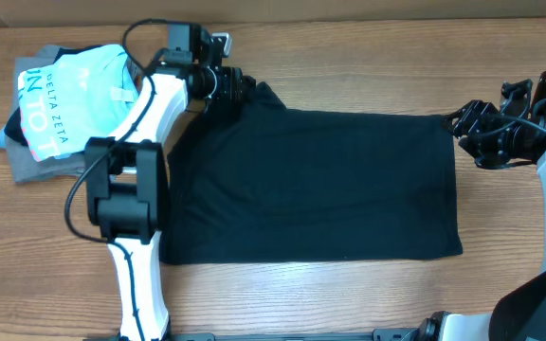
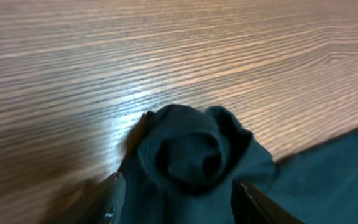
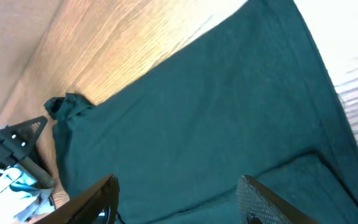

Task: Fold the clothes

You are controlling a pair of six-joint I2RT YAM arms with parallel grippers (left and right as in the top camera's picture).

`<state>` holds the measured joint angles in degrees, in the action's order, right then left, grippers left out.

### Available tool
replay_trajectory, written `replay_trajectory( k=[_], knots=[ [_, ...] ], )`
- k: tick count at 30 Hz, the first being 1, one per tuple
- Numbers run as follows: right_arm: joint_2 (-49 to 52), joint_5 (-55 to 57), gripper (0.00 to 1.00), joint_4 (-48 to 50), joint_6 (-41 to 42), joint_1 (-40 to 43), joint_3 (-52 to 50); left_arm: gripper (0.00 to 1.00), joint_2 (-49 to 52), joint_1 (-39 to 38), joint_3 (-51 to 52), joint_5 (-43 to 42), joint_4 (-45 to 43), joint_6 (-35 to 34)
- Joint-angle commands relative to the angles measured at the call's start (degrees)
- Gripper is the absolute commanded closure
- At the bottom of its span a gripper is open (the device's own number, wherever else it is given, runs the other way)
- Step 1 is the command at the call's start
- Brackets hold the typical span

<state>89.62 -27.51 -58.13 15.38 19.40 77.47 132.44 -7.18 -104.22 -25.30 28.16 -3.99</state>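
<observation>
A dark teal garment (image 1: 320, 185) lies flat on the wooden table as a wide rectangle. Its far-left corner is bunched into a small knot (image 2: 185, 149). My left gripper (image 1: 245, 90) is at that corner, and its fingers (image 2: 179, 199) are open on either side of the bunched cloth. My right gripper (image 1: 453, 121) is at the garment's far-right corner. It is open (image 3: 179, 199) and hovers over the flat cloth (image 3: 216, 106), holding nothing.
A pile of clothes sits at the far left: a light aqua printed shirt (image 1: 79, 90) on top of a grey one (image 1: 36, 161). Bare wooden table (image 1: 349, 294) runs along the front. The left arm's base (image 1: 126, 199) stands by the garment's left edge.
</observation>
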Motion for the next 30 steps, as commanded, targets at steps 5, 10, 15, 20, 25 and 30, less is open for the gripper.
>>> replay_trajectory(
  k=[5,10,15,20,25,30],
  knots=[
    [-0.9,3.5,0.36,-1.1,-0.5,-0.1,0.5,0.41,2.0,-2.3,-2.4,2.3,-3.3,-0.3],
    [-0.9,4.9,0.36,-0.7,-0.4,-0.1,0.5,0.9,2.0,-2.4,-2.4,2.8,-4.5,-2.3],
    [-0.9,7.9,0.36,2.0,-0.4,-0.1,0.5,0.96,1.8,-2.3,-2.9,2.7,-3.1,-6.6],
    [-0.1,8.6,0.36,8.9,-0.4,-0.1,0.5,0.96,-1.0,-1.6,-6.6,2.3,3.6,-7.8],
    [3.3,8.7,0.37,17.7,-0.4,-0.1,0.5,0.96,-6.6,-1.7,-10.2,3.0,9.8,-5.8],
    [10.8,13.6,0.37,26.9,-0.5,-0.1,0.5,0.96,-10.9,-2.8,-10.9,4.9,15.5,-5.7]
  ],
)
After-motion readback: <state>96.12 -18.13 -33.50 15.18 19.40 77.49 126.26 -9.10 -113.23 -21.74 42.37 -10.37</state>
